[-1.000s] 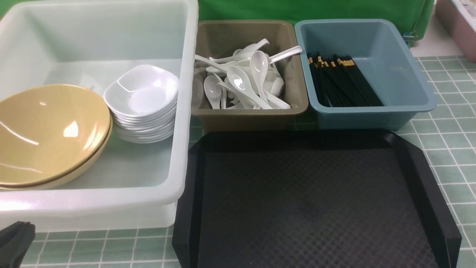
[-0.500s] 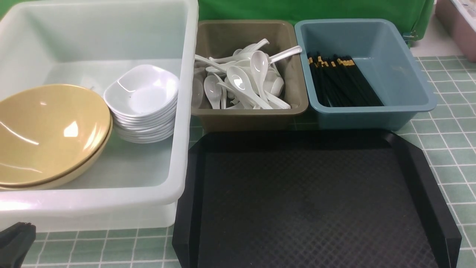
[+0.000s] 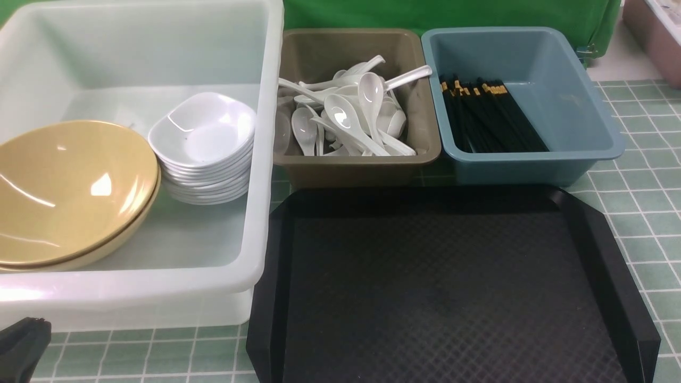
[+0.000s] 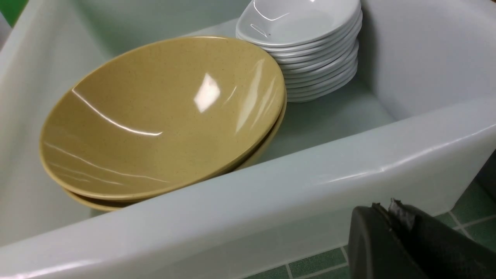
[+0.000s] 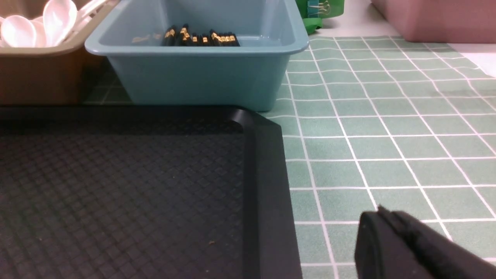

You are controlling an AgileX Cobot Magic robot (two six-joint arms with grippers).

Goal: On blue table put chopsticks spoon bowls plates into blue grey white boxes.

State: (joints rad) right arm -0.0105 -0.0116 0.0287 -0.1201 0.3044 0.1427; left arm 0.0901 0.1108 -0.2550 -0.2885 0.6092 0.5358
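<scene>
The large white box point(image 3: 263, 159) on the left holds tan-yellow bowls point(image 3: 69, 191) point(image 4: 162, 116) nested together and a stack of small white plates point(image 3: 205, 143) point(image 4: 310, 42). Many white spoons point(image 3: 346, 114) fill the grey box point(image 3: 425, 149). Black chopsticks point(image 3: 489, 114) point(image 5: 201, 38) lie in the blue box point(image 3: 585, 133) point(image 5: 193, 73). My left gripper point(image 3: 29, 322) point(image 4: 383, 207) sits shut and empty by the white box's near wall, low over the blue table point(image 3: 638, 202). My right gripper point(image 5: 381, 211) is shut and empty over the tiles, right of the tray.
A black diamond-textured tray point(image 3: 447, 287) point(image 5: 116, 186) lies in front of the grey and blue boxes with nothing on it. A pink container point(image 3: 657, 32) point(image 5: 430, 19) stands at the far right. Green cloth point(image 3: 452, 13) hangs behind the boxes.
</scene>
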